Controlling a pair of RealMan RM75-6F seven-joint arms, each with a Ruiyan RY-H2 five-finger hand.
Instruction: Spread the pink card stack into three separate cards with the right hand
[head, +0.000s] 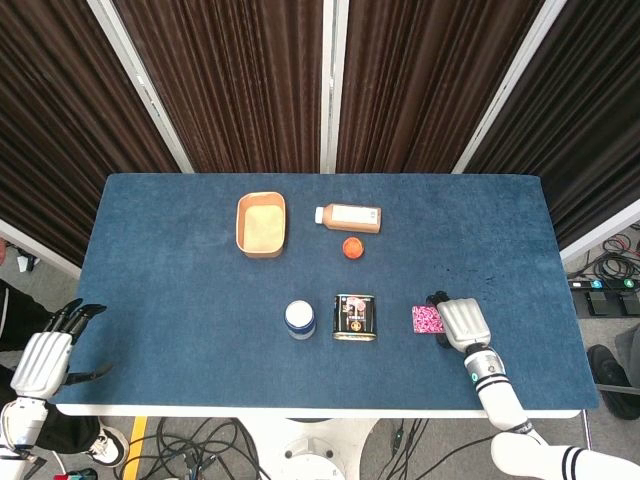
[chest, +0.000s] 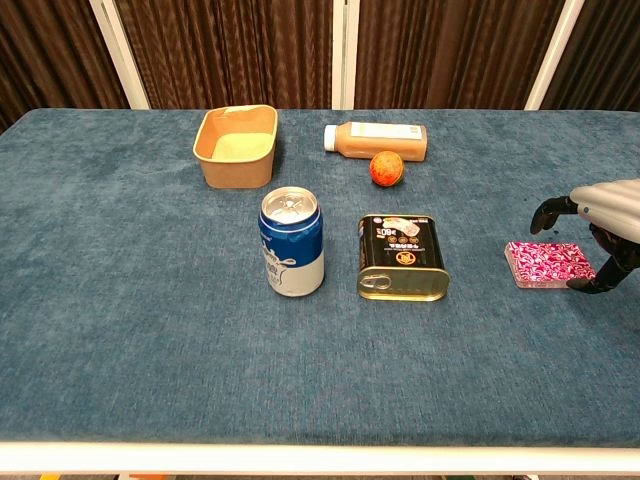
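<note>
Blue tabletop (head: 180, 300) carries the pink card stack (chest: 546, 264) at four o'clock, still one pile. Right hand (chest: 605, 222) hovers over it, fingers spread, holding nothing; close them on the stack's sides to grasp it.

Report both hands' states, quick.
Left hand: open, holding nothing, off the table's edge.
Right hand: open, fingers spread over the pink card stack, not gripping.

Pink speckled card stack (chest: 547, 263), perhaps floral; blue-and-white can (chest: 292, 243).
</note>
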